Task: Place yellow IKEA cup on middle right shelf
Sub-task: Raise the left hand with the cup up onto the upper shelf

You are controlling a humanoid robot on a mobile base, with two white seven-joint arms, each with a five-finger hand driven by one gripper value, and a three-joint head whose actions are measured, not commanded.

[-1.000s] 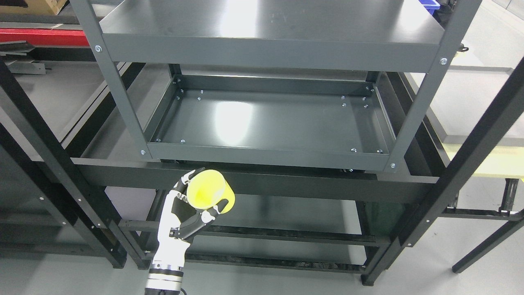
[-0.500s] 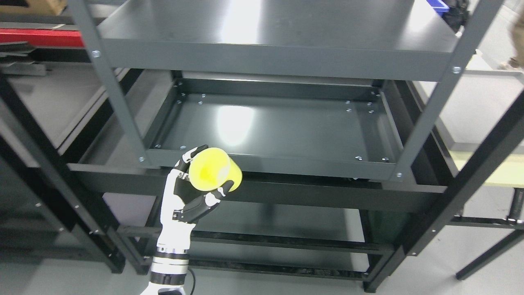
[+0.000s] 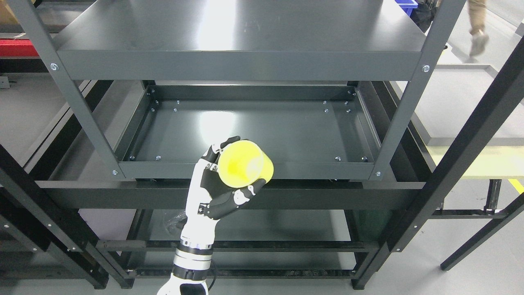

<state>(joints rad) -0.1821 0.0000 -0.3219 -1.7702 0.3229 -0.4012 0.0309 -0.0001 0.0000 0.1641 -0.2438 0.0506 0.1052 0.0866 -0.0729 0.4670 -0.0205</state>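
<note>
Now the left hand (image 3: 217, 188) is reaching up from the bottom edge, its arm coming in left of the middle, and it is gripping the yellow cup (image 3: 244, 164) with its fingers (image 3: 239, 198) wrapped around the side. The cup is lying tilted in the grasp, its round end facing the camera, and it is sitting in the air right in front of the front rail of the middle shelf (image 3: 254, 131), overlapping that rail near its centre. The shelf's dark tray is catching a bright glare of light. Above it the top shelf (image 3: 241, 37) of the grey metal rack is spreading wide across the view. Up in the far right corner, a person's leg (image 3: 477, 24) is showing on the floor behind the rack.
</note>
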